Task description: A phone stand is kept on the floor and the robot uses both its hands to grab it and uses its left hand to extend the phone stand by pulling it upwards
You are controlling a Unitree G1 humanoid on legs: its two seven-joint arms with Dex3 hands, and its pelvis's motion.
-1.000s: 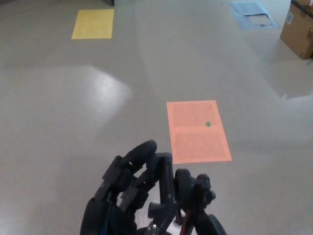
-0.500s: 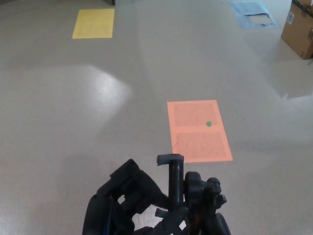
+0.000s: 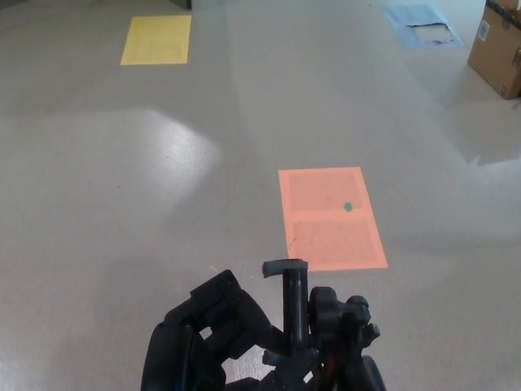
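Observation:
The black phone stand (image 3: 293, 305) rises upright at the bottom centre, and its clamp head (image 3: 285, 267) is bare at the top. My right hand (image 3: 343, 330) is shut on the stem from the right side. My left hand (image 3: 210, 336) sits lower on the left of the stem with its fingers (image 3: 244, 314) loosely apart, off the clamp head. The base of the stand is hidden behind both hands and the picture's bottom edge.
An orange floor mat (image 3: 330, 217) with a small green dot (image 3: 348, 207) lies just beyond the stand. A yellow mat (image 3: 156, 39) is far left, a blue mat (image 3: 422, 23) far right, and a cardboard box (image 3: 498, 45) at the right edge.
My left hand has let go of the stand's top and dropped down to the left, leaving the clamp head uncovered. My right hand has kept its hold on the stem.

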